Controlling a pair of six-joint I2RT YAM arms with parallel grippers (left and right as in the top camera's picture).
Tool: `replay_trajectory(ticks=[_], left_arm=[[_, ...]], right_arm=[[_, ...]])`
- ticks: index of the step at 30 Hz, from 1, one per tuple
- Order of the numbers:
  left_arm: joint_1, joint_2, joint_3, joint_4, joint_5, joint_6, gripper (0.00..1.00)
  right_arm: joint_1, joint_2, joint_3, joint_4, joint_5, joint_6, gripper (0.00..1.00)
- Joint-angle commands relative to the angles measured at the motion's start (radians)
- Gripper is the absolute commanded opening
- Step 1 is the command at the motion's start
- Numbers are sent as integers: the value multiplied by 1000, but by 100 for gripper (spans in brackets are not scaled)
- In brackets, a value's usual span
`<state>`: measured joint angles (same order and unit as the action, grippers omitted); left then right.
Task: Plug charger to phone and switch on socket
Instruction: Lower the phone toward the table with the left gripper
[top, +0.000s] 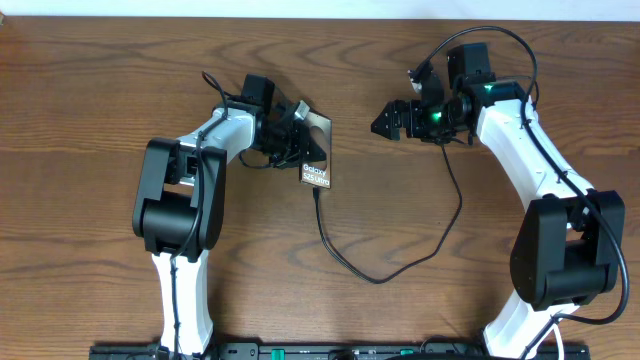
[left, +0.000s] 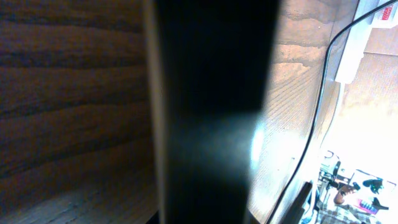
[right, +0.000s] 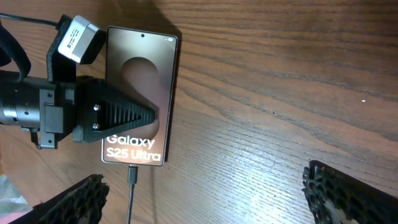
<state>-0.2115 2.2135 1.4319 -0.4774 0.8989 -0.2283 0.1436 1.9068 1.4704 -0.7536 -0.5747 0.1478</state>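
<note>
A phone (top: 318, 160) is held tilted above a brown wooden tabletop (top: 100, 80) by the left end effector, a little left of centre. It is a flat bronze-grey slab with a pale circle in the middle. White lettering reading "Galaxy S25 Ultra" sits at the end nearer the robot's bases.

A thin black charger (top: 375, 278) cable meets the middle of the phone's short edge, just below the lettering. The right wrist view shows its small connector (right: 132, 175) touching that edge. From there the cable loops toward the front of the tabletop, then climbs right and goes under the right arm's wrist, where its far end is hidden.

The left end effector (top: 292, 135) reaches in from the phone's left side. In the right wrist view, one black ribbed finger (right: 127, 118) lies across the phone (right: 146, 68) above the lettering, its tip near the middle. The second finger is behind the phone, which is clamped between the two. The left wrist view is mostly a blurred dark band, with the cable (left: 317, 124) curving along its right.

The right end effector (top: 388, 120) sits right of the phone, well apart from it and pointing toward it. Its own camera shows its two fingers spread wide (right: 211, 196), with nothing between them but bare wood (right: 280, 93).
</note>
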Motion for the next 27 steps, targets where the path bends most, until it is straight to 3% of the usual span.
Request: replay_trajectory(ticks=[1,16,17,27], left_arm=[[2,-10,-8,-5,-22,18,8],[2,-10,-8,-13,-60,18,17],[2,-10,-8,-13,-60,18,22],[2,-10,-8,-23,-85,18,32]], right_arm=[[9,-18,7,-2,1,-16,99],[9,-18,7,-3,1,-16,99],[9,-18,7,-3,1,-15,99],[9,-18,7,-14,1,-20,99]])
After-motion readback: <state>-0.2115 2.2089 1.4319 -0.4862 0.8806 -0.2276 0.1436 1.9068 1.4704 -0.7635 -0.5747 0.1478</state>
